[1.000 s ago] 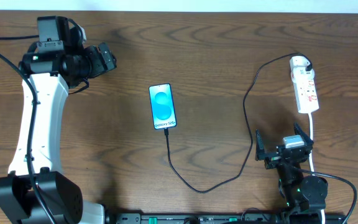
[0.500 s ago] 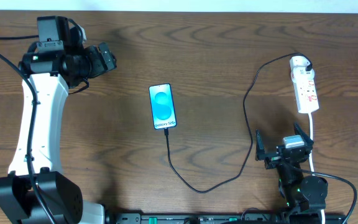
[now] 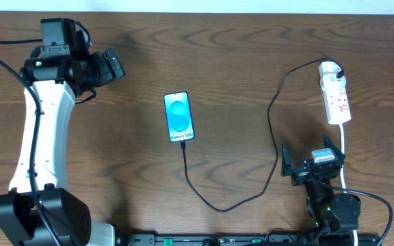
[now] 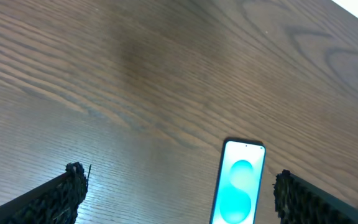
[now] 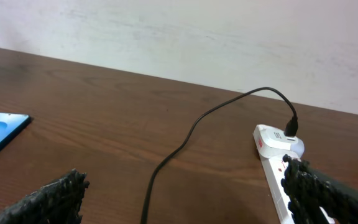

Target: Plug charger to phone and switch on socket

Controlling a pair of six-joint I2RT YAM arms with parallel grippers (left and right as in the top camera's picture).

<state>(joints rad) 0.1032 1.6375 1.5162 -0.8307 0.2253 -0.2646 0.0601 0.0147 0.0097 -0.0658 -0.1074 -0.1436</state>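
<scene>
Nudged a touch back toward its own arm since a moment ago: left hand (image 3: 117,65), fingers spread wide, gripping nothing, far left of the desk (image 3: 238,55). Flat mid-desk with screen lit blue: phone (image 3: 178,117), charger cable (image 3: 224,205) meeting its near edge and looping right to the power strip (image 3: 336,99). Low on the right: right hand (image 3: 308,154), spread wide too, empty, just beside the white cord (image 3: 343,140).

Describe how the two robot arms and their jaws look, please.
The left arm has a long white curved shell between black joints and a black base, with a thin black cable along it. The right arm is mostly black, with a small grey block on top. Both pairs of jaws are black and rough-textured.
</scene>
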